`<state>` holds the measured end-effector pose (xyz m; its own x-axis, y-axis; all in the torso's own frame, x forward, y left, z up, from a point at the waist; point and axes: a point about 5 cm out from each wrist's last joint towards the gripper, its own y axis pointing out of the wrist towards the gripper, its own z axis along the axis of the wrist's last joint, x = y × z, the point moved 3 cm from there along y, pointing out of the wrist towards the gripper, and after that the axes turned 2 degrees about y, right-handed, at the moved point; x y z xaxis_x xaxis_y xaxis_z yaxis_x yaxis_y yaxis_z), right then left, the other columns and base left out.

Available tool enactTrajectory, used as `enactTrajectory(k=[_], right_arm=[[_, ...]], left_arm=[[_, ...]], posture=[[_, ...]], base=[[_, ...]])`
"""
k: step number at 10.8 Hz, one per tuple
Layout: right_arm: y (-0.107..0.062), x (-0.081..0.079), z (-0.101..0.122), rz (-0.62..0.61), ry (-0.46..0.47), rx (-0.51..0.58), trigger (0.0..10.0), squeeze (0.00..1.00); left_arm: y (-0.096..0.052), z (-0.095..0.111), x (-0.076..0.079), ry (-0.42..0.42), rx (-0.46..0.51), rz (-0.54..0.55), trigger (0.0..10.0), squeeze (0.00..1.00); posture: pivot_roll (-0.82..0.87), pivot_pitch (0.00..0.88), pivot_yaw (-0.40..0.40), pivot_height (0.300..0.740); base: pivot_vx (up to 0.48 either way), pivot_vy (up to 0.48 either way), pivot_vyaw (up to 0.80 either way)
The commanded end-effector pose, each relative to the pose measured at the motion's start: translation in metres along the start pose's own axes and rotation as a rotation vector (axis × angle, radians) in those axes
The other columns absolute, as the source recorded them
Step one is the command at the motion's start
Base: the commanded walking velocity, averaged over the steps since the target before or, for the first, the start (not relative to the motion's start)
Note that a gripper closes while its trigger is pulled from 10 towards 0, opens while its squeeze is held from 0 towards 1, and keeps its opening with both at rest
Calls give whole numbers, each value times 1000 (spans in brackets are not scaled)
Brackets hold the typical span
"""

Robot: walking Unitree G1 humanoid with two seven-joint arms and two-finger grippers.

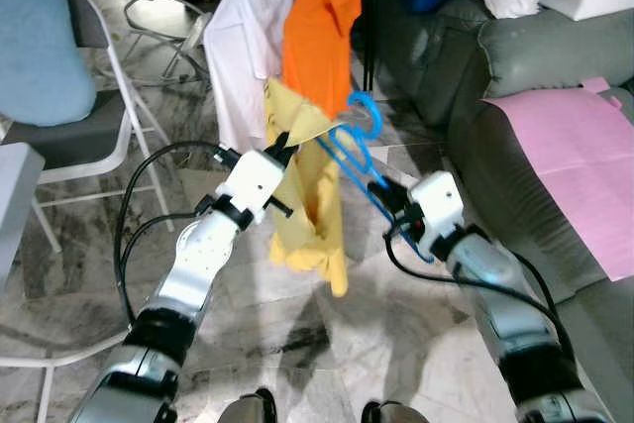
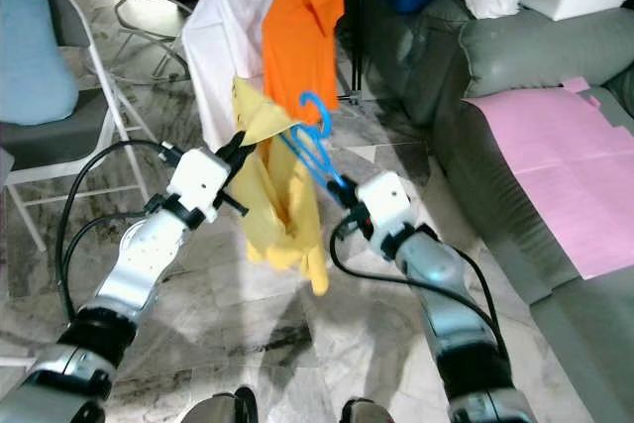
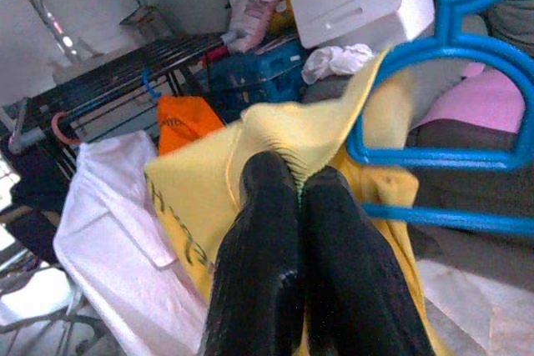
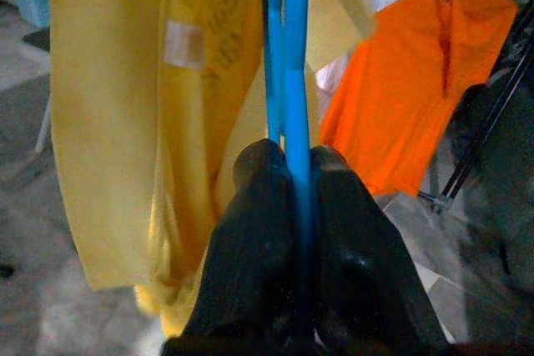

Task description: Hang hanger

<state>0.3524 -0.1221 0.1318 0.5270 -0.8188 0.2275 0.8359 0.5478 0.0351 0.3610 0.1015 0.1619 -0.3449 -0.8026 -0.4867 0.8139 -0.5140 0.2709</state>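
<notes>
left gripper (image 1: 284,149) raised, pinching yellow shirt (image 1: 307,200) | right gripper (image 1: 381,188) raised, clamping blue hanger (image 1: 353,141)

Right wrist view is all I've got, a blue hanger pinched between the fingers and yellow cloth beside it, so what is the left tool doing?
Observer: The left tool is shut on an edge of the yellow shirt, up near the hanger.
Operator: Is the hanger's hook on anything?
Observer: No. The hook is in the air, in front of the orange shirt.
Operator: What's to my right?
Observer: A grey sofa with a pink sheet on it.
Operator: Where's the rail?
Observer: Behind the shirts; in the left wrist view a dark rack carries them.
</notes>
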Motion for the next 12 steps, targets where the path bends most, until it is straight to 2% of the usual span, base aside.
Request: enactTrajectory(k=[1, 2, 5, 7, 8, 9, 10, 11, 12], right_arm=[[4, 16, 12, -79, 0, 57, 10000, 0], [9, 28, 16, -142, 16, 70, 10000, 0], [15, 42, 31, -201, 49, 135, 10000, 0], [18, 37, 34, -175, 49, 151, 10000, 0], [22, 20, 21, -108, 81, 83, 10000, 0], [23, -5, 2, 3, 82, -7, 10000, 0], [19, -26, -7, 83, 83, -27, 10000, 0], [16, -37, -13, 128, 121, -49, 10000, 0], [9, -50, -28, 148, 121, -102, 10000, 0]], left_arm=[[-7, -2, 4, -11, -11, -21, 0, 0], [-14, -8, 11, -27, -42, -30, 0, 0], [-24, -18, 25, -53, -96, -68, 0, 0], [-21, -15, 34, -77, -87, -88, 0, 0], [-12, -3, 41, -107, -36, -109, 0, 0], [-6, 2, 43, -108, -17, -113, 0, 0], [0, 7, 43, -111, 3, -108, 0, 0], [2, 10, 43, -112, 12, -102, 0, 0], [6, 15, 41, -119, 36, -90, 0, 0]], posture=[[-70, 153, 33, 740], [-71, 153, 30, 740], [-76, 151, 27, 740], [-88, 152, 27, 740], [-95, 152, 24, 740], [-95, 152, 24, 740], [-100, 154, 22, 740], [-103, 155, 21, 740], [-108, 154, 22, 740]], base=[[0, 0, 0], [0, 0, 0], [0, 0, 0], [0, 0, 0], [0, 0, 0], [0, 0, 0], [0, 0, 0], [0, 0, 0], [0, 0, 0]])
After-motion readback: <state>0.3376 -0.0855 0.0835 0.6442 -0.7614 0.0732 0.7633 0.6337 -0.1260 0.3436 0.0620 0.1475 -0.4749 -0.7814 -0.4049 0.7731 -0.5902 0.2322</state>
